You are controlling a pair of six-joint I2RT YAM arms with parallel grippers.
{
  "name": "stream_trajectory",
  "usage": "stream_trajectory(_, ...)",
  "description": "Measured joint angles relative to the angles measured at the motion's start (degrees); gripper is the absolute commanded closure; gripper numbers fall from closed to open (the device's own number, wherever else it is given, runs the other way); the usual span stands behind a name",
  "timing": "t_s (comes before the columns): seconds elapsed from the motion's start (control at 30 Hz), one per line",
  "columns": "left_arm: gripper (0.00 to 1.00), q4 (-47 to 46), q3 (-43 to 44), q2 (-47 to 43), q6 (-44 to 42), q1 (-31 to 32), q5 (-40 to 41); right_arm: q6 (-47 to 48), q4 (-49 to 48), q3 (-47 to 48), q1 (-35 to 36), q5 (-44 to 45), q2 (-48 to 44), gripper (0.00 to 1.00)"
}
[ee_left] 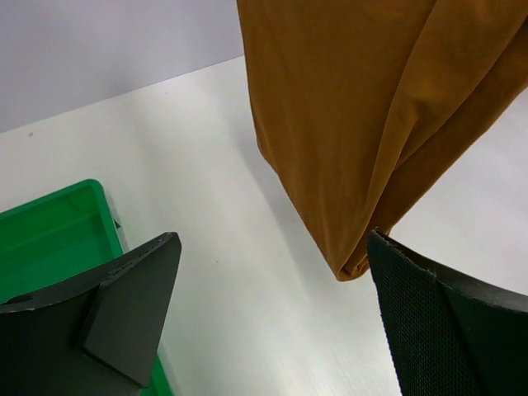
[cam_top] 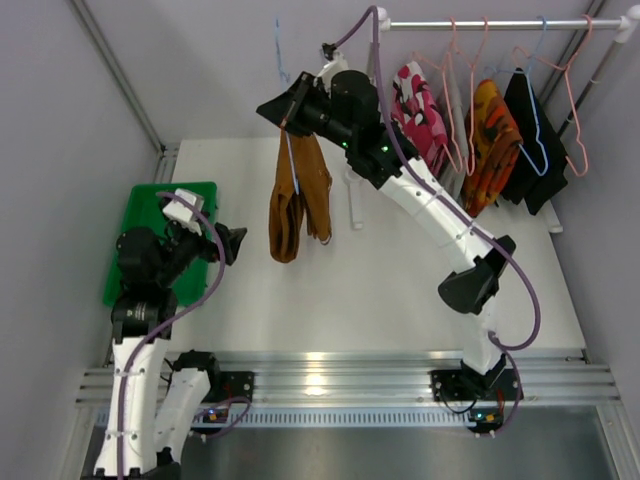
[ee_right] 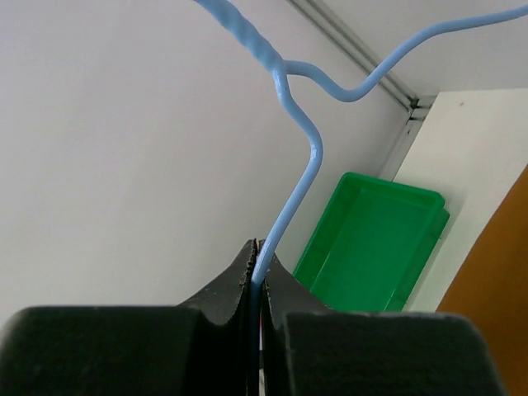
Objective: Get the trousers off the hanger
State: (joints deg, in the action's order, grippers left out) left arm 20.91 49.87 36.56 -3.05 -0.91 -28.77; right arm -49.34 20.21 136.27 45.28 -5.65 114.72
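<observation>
1. White table (cam_top: pixel 400 290) below; right gripper (ee_right: pixel 257 276) is pinched shut on a blue hanger (ee_right: pixel 297 190) holding rust-brown trousers (cam_top: pixel 297 195) in mid-air
2. Left gripper (ee_left: pixel 271 239) gapes wide and empty, near the hem, not touching
3. Risk: the thin wire may twist in that pinch, swinging the cloth away
4. Green bin (cam_top: pixel 130 215) sits nearby; floral trousers (cam_top: pixel 420 115) hang on the rail (cam_top: pixel 500 22)

White counter (cam_top: pixel 400 300), pale grey walls (cam_top: pixel 200 60).
One wall stands behind the right tool (ee_right: pixel 258 262), a metal rail (cam_top: pixel 500 23) runs off to its right, the counter spreads beneath it.
</observation>
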Motion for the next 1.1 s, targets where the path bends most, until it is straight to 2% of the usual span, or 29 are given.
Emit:
stream_trajectory(0.13, 0.01, -4.87, -1.86, 3.45, -0.15, 3.06, 2.21, -0.44, -1.11, 2.01, 0.83, 4.61, 2.10, 1.00)
stream_trajectory(0.33, 0.01, -12.24, -5.16, 6.08, -0.94, 13.77, 8.00, -0.81, -2.99, 3.06, 2.16, 9.60, 3.89, 1.00)
stream_trajectory(0.47, 0.01, -18.08, -7.34, 8.39, -2.03, 18.51, 14.56, -0.66, -4.26, 3.32, 2.62, 11.15, 4.39, 1.00)
stream_trajectory(0.63, 0.05, -24.74, -7.37, 14.91, -2.54, 18.91, 23.17, -0.15, -5.38, 3.37, 3.06, 11.89, 4.39, 1.00)
stream_trajectory(0.87, 0.13, -30.67, -7.34, 20.90, -2.40, 18.93, 27.65, -0.33, -5.51, 3.37, 3.08, 11.80, 4.39, 1.00)
stream_trajectory(1.1, 0.02, -32.94, -7.19, 22.27, -1.84, 18.93, 28.87, -2.38, -5.35, 3.37, 3.08, 11.02, 4.39, 1.00)
